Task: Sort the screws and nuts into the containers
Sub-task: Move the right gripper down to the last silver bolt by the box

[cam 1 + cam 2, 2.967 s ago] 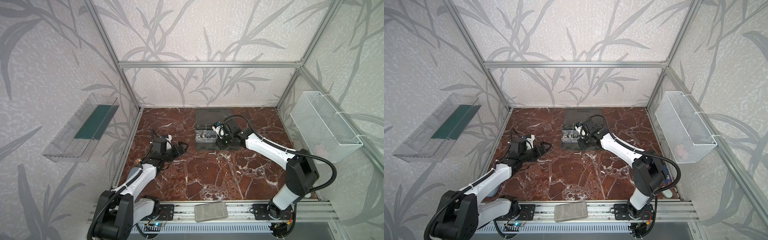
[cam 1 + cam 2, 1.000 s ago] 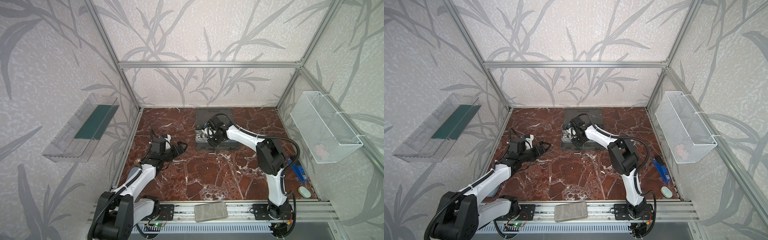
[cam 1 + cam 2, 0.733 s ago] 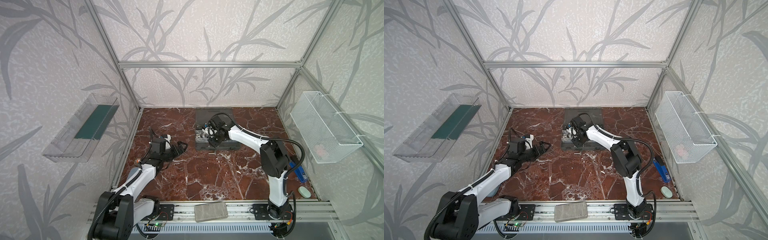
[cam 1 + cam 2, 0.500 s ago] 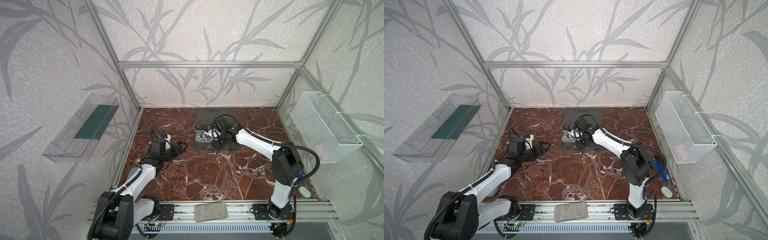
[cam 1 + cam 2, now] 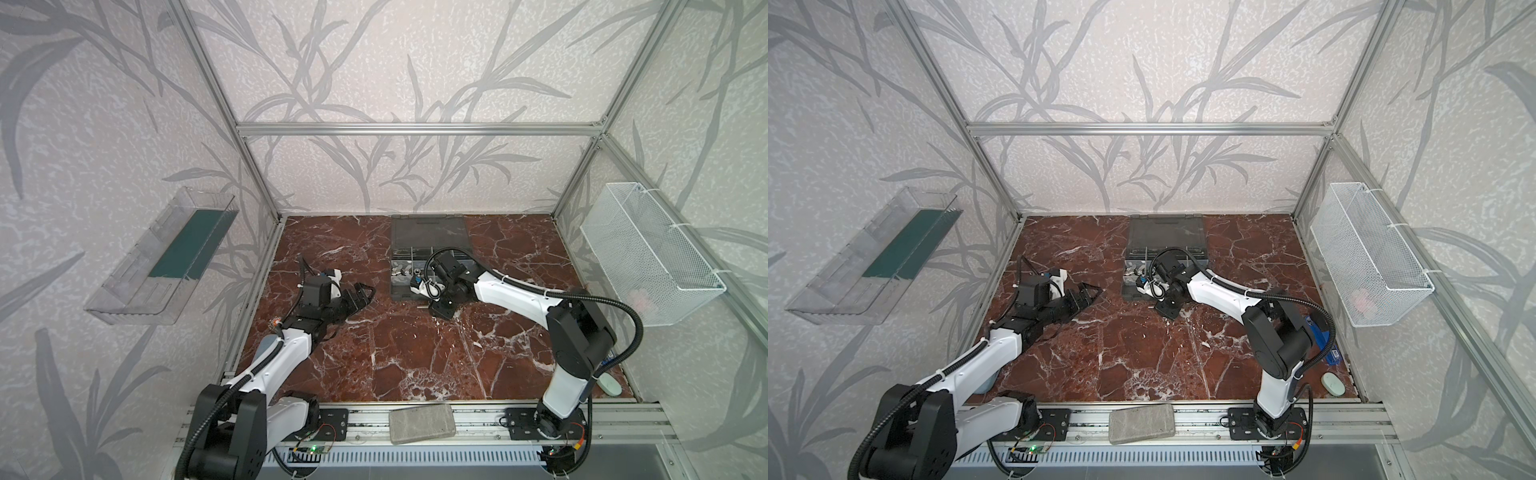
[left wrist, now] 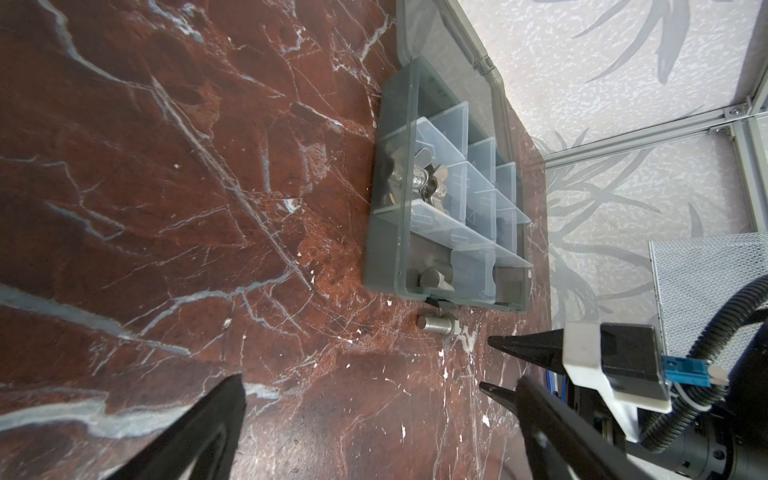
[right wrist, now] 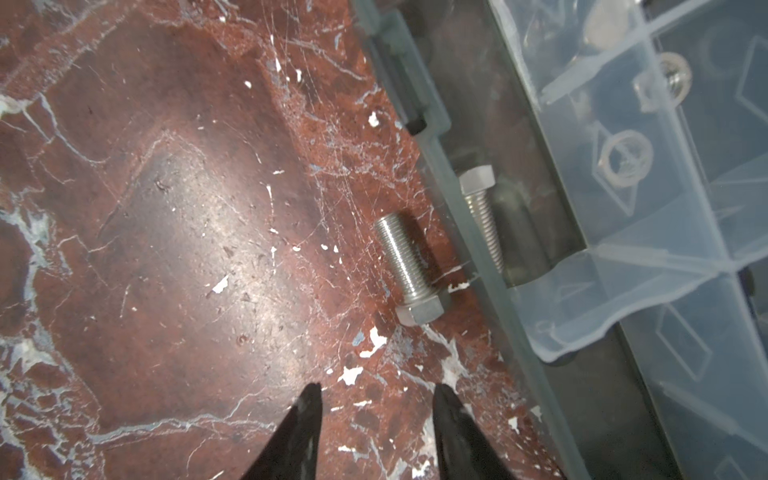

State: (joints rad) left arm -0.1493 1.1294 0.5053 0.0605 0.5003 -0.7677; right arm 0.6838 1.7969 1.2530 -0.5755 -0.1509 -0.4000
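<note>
A dark grey organizer case (image 5: 397, 293) lies open at the back middle, its clear-walled containers (image 6: 478, 195) in a grid. Silver winged nuts (image 6: 428, 183) fill one cell. One silver hex screw (image 7: 484, 216) lies inside the front cell. Another silver screw (image 7: 409, 266) lies on the marble just outside the case wall (image 7: 457, 216); it also shows in the left wrist view (image 6: 436, 323). My right gripper (image 7: 376, 388) hovers low over the marble a little short of that screw's head, open and empty. At the left, my left gripper (image 5: 365, 291) is wide open and empty.
A white wire basket (image 5: 648, 249) hangs on the right wall and a clear tray with a green base (image 5: 178, 249) on the left wall. A grey block (image 5: 422, 423) sits on the front rail. A blue object (image 5: 1320, 336) and a pale oval (image 5: 1333, 384) lie at the front right.
My right gripper has come off the case's cells and down to the marble at the case's front edge, its jaws a little wider. The left arm has not moved.
</note>
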